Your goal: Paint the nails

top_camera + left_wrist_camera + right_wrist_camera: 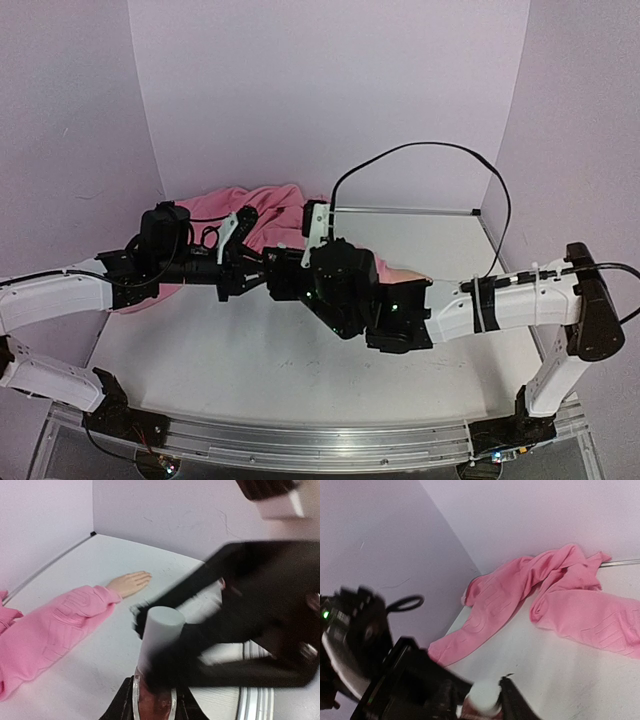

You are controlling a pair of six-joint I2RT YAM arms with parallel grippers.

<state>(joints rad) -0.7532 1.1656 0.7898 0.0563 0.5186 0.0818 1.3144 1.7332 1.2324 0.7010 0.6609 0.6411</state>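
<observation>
The peach mannequin hand [131,583] lies flat on the white table, coming out of a pink sleeve [65,615]; its nails are too small to make out. My left gripper [152,706] is shut on a small pinkish bottle [152,700], held upright. Above it, the bottle's pale cap [161,627] sits between the blurred black fingers of my right gripper [487,700]. That same cap [485,696] shows at the bottom of the right wrist view. In the top view both grippers meet over the table's middle, left gripper [255,272] against right gripper [282,275]. A sliver of the mannequin hand [405,272] peeks out behind the right arm.
A crumpled pink garment [270,215] lies at the back left of the table [250,370], spreading toward the corner, and the same pink garment [560,590] fills the upper right wrist view. Lilac walls close in the back and both sides. A black cable [430,150] arcs above the right arm.
</observation>
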